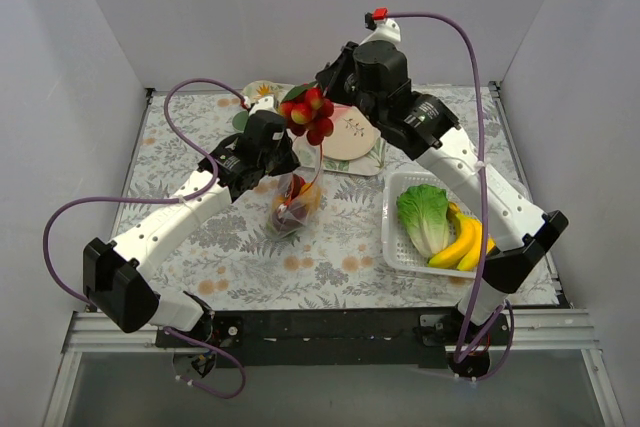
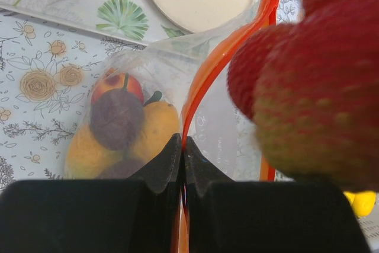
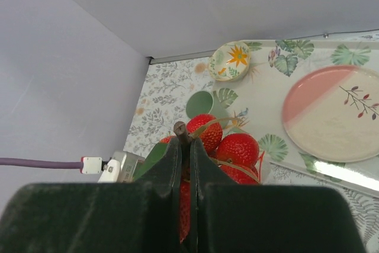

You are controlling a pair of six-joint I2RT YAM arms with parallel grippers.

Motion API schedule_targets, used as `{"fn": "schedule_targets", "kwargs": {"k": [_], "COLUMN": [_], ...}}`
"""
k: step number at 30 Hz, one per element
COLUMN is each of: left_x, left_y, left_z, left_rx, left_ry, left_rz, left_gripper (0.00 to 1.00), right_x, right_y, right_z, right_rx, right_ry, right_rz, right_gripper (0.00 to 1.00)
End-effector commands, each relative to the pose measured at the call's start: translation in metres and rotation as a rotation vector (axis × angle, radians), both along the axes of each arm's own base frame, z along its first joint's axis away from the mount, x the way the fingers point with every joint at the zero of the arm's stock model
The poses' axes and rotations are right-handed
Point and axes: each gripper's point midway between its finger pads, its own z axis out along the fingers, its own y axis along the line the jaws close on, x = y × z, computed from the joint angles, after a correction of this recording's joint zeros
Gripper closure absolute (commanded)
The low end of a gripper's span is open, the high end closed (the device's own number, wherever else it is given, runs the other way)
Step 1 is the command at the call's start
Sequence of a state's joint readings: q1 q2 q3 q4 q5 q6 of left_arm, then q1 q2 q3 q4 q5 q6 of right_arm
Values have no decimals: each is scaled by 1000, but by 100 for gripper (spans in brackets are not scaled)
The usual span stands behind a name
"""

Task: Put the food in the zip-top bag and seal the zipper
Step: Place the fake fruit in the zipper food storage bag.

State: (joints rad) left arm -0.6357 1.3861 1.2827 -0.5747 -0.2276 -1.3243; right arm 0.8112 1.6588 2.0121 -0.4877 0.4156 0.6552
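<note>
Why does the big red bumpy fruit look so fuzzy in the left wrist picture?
Left wrist view: the red fruit cluster hangs very near the lens, so it blurs, while the fruits inside the zip-top bag look sharper. Right wrist view: the cluster is crisp. Top external view: light is even, with soft shadows.

Lab booth: white walls (image 1: 300,7), floral tablecloth (image 1: 330,267)

Fruit cluster (image 1: 310,112) red, bumpy. Bag (image 1: 290,209) clear, zipper (image 2: 204,81) red-orange; fruit inside orange, purple, red-yellow. Plate (image 1: 352,133) pink/cream w/ twig print. Counter (image 1: 330,247) around plate: grey-beige floral.
</note>
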Motion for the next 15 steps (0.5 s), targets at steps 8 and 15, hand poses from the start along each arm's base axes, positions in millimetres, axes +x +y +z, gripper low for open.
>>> {"fn": "schedule_targets", "kwargs": {"k": [8,15], "left_x": [6,6], "left_y": [10,16], "left_z": [34,44], "left_rx": [-45,-53], "left_ry": [-67,-81], "left_rz": [29,37], "left_gripper": [100,100], "right_x": [-17,-23], "right_y": [-8,-34], "right_z": [-30,-52], "right_rx": [99,-4], "right_ry": [56,87], "right_rz": [-28,-91], "right_gripper": [99,99]}}
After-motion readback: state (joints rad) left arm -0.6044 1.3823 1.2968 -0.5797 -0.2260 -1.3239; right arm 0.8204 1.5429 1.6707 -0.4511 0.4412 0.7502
